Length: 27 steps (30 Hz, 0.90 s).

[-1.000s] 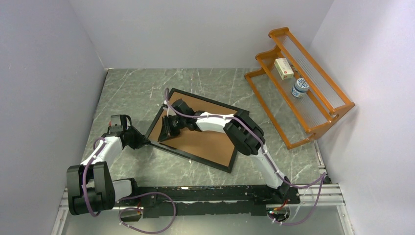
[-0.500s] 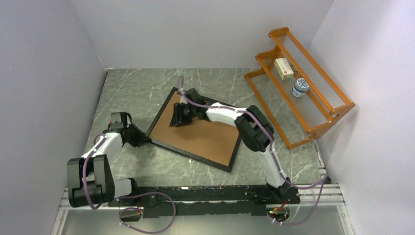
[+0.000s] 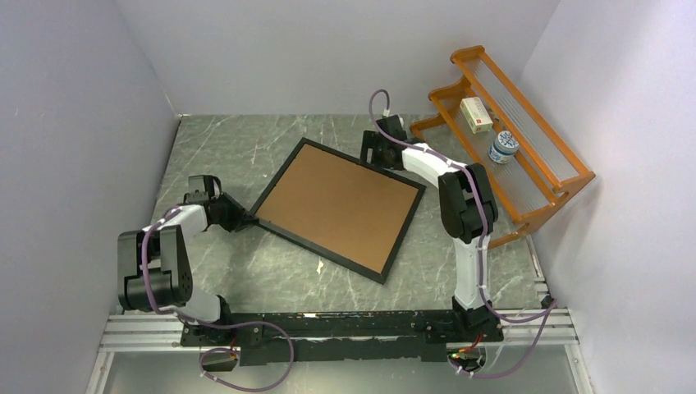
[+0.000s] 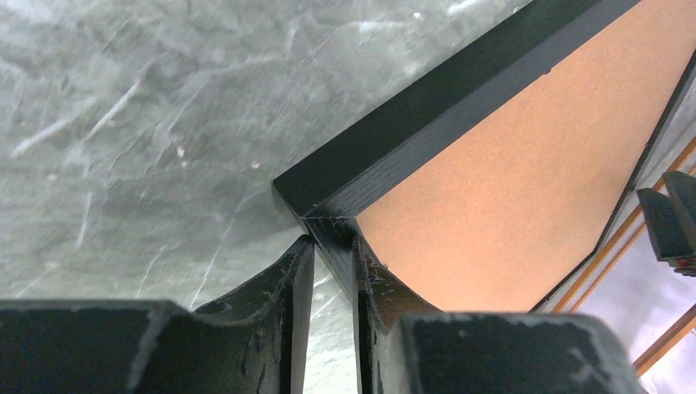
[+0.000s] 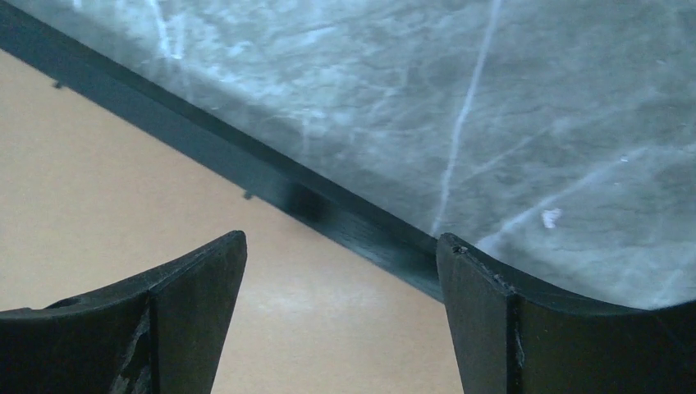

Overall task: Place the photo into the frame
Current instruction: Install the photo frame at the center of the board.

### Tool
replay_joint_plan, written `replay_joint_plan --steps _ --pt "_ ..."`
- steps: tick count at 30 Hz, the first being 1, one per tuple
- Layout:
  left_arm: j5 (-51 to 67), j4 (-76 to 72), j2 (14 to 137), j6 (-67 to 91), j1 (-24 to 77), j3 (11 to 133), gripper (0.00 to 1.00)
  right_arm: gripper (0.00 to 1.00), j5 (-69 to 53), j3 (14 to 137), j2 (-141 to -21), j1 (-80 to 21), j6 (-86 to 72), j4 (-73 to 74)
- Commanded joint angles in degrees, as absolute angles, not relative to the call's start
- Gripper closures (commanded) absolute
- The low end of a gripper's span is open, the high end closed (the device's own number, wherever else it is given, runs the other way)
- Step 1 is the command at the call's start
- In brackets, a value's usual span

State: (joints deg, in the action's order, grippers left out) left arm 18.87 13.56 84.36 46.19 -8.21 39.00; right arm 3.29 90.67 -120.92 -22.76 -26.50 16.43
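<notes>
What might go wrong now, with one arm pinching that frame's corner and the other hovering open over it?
1. The left jaws pinch only one corner of the frame, which lies brown back up on the table; a pull or lift might twist it loose.
2. The right jaws hang open above the frame's far edge, near the orange rack; a wide swing might bump it.
3. No photo shows, so whether it sits inside cannot be told.

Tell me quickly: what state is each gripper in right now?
Left gripper: closed on the frame, pinching its edge near a corner.
Right gripper: open, holding nothing, above the frame's edge.
</notes>
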Motion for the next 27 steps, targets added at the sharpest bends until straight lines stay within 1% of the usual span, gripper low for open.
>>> replay_joint_plan --steps 1,4,8,12,16,19,23,27 --pt "14.8 11.9 88.8 43.4 -8.4 40.6 0.75 0.10 6.3 92.3 -122.9 -21.3 -23.4 19.0" --pt "16.0 10.8 90.1 42.9 -8.7 42.1 0.74 0.10 1.0 90.5 -122.2 -20.1 -24.3 19.6" --pt "18.6 9.0 92.8 41.9 -8.9 44.9 0.71 0.10 -4.4 83.3 -118.3 -19.8 -27.0 19.9" --pt "22.7 8.0 95.9 41.5 -8.9 47.5 0.70 0.12 -8.0 71.8 -111.4 -19.7 -30.9 16.5" --pt "26.3 4.5 98.0 43.0 -8.8 47.5 0.70 0.14 -10.4 60.9 -103.5 -19.8 -34.3 12.5" --pt "28.6 1.4 99.6 43.9 -8.8 47.2 0.71 0.17 -11.7 54.2 -98.6 -19.8 -37.0 10.8" --pt "33.4 -3.8 102.3 45.6 -8.7 47.1 0.73 0.23 -16.8 46.5 -93.7 -20.6 -40.0 6.6" --pt "37.7 -8.9 104.6 47.2 -8.7 47.3 0.74 0.32 -19.4 39.9 -89.4 -23.3 -43.6 3.3"
